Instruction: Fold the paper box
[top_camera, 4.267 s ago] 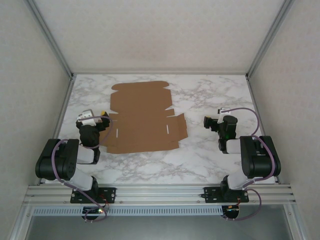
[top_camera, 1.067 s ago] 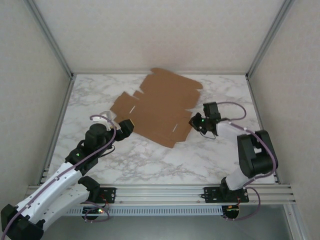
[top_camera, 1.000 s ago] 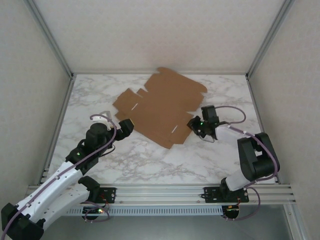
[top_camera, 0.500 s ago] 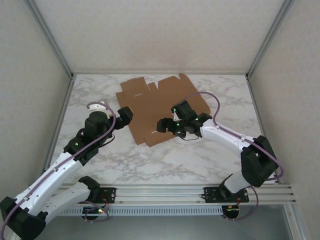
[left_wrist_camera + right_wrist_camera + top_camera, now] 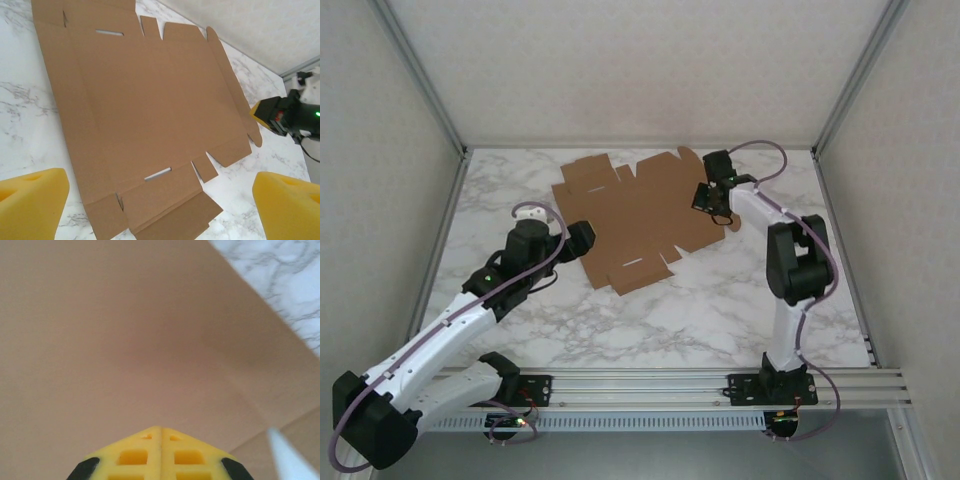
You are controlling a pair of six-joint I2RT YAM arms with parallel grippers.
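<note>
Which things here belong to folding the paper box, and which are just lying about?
Job: paper box, flat, unfolded; left gripper, open; right gripper, shut over the box.
Bystanders: marble table; aluminium frame.

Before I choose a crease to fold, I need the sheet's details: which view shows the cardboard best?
The left wrist view: the cardboard lies flat and close, with slits, tabs and creases sharp. The top view takes in the whole cardboard, but small. The right wrist view gives a blank brown stretch of the cardboard, very near.
</note>
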